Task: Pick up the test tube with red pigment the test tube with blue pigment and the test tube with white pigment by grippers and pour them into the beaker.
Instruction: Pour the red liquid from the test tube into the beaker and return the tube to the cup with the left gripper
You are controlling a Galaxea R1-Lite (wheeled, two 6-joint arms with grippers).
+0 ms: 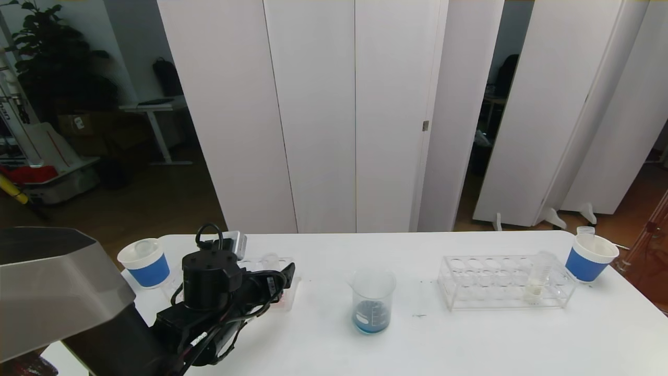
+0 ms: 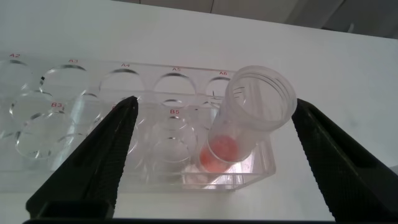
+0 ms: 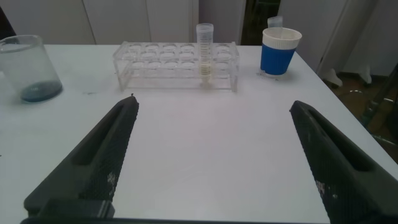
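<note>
Beaker (image 1: 372, 300) is my landmark: clear glass, upright near the middle of the white table (image 1: 469, 339), a shallow pool of blue liquid in its bottom.

My left gripper (image 2: 211, 155) hangs over the clear rack (image 2: 124, 130) that stands to the left of the beaker. Its fingers (image 2: 93, 162) are spread wide, one on each side of a tube with orange-red liquid (image 2: 239, 134). That tube stands tilted in an end hole of the rack, mouth open, liquid low in the bottom. Neither finger touches it. In the head view my left arm (image 1: 209, 308) covers most of this rack.

My right gripper (image 3: 211, 155) is out of the head view. From its own camera it hovers above bare table, fingers (image 3: 99, 162) wide apart, nothing between them.

To the right of the beaker, well apart from it: a second clear rack (image 1: 501, 282). The test tube with white pigment (image 1: 537, 282) stands in it, toward the end farthest from the beaker, pale cream liquid at the bottom.

Beyond that rack, farther from the beaker: a blue-and-white paper cup (image 1: 589, 258). Another paper cup (image 1: 146, 262) sits on the opposite side, past the left rack.
</note>
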